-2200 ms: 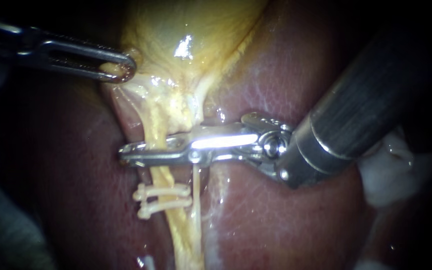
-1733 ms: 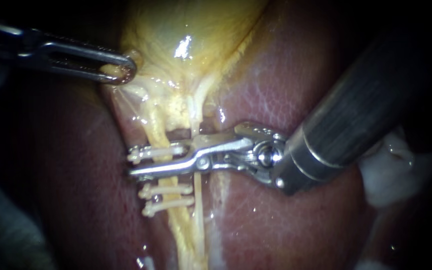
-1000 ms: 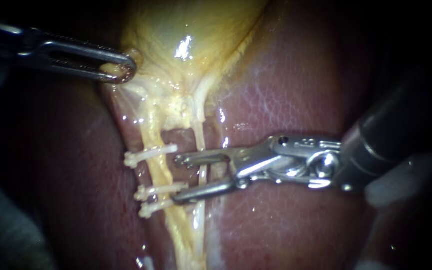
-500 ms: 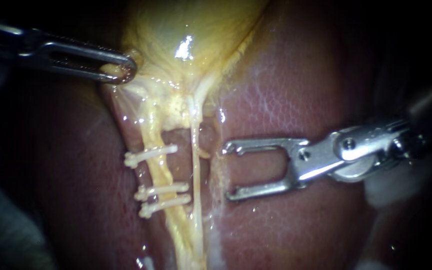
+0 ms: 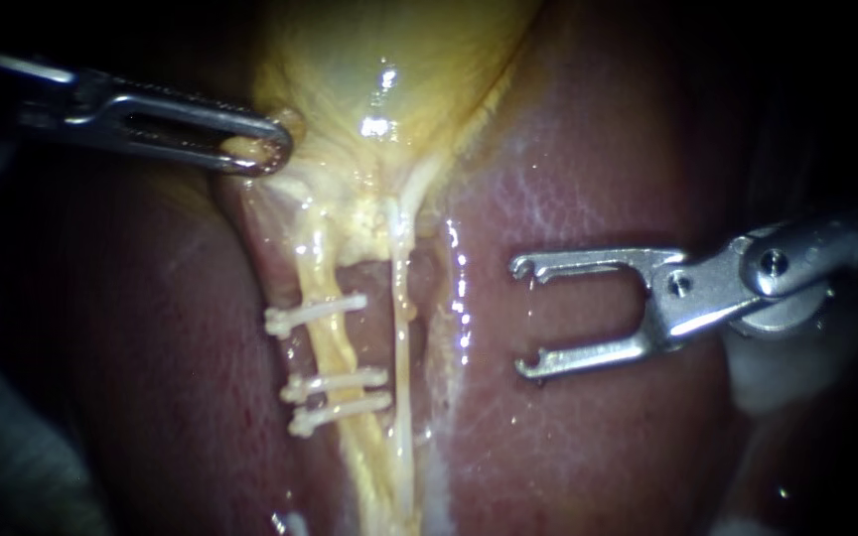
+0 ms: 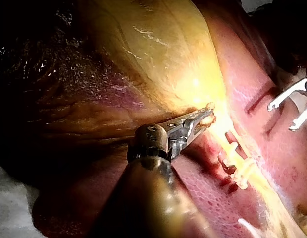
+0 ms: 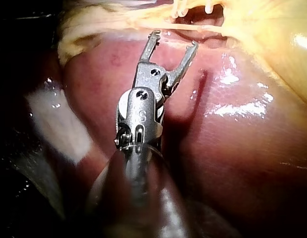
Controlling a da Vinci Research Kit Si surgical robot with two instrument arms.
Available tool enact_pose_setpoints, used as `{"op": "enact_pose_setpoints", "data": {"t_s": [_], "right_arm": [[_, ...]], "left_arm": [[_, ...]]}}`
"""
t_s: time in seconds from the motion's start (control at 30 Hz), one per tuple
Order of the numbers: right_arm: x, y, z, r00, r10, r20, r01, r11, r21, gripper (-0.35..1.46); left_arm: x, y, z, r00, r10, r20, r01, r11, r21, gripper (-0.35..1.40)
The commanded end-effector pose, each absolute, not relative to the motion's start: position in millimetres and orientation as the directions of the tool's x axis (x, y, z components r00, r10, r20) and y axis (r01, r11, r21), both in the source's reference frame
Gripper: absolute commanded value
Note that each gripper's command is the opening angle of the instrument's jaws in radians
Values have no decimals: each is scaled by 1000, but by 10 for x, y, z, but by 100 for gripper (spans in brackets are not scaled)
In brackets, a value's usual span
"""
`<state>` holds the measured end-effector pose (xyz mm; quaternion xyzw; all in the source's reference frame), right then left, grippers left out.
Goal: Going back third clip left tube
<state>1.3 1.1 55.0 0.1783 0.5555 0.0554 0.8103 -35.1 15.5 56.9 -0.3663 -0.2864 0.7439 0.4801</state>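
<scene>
Jaws of my right instrument [image 5: 520,318] gape empty at centre right; the left tube [image 5: 329,342], three clips [image 5: 315,310] across it, runs vertically to their left. My left instrument [image 5: 266,151] is clamped on the gallbladder [image 5: 379,60], upper left.

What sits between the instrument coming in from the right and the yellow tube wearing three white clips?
In the endoscope view, the thinner right tube and a bare strip of glistening liver lie between the right instrument and the clipped left tube.
</scene>
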Motion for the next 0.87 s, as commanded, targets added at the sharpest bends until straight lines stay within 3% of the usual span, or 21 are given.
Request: {"op": "enact_pose_setpoints", "data": {"t_s": [0.03, 0.43, 0.87], "right_arm": [[12, 11, 550, 378, 288, -880, 109, 930, 351, 50], [6, 12, 552, 378, 287, -880, 111, 930, 351, 50], [4, 12, 552, 378, 287, -880, 110, 930, 351, 50]], "left_arm": [[-355, 154, 572, -275, 923, -269, -513, -377, -771, -35], [-390, 143, 601, -276, 923, -268, -620, -384, -684, -35], [-389, 137, 603, -288, 921, -262, -636, -389, -666, -35]]}}
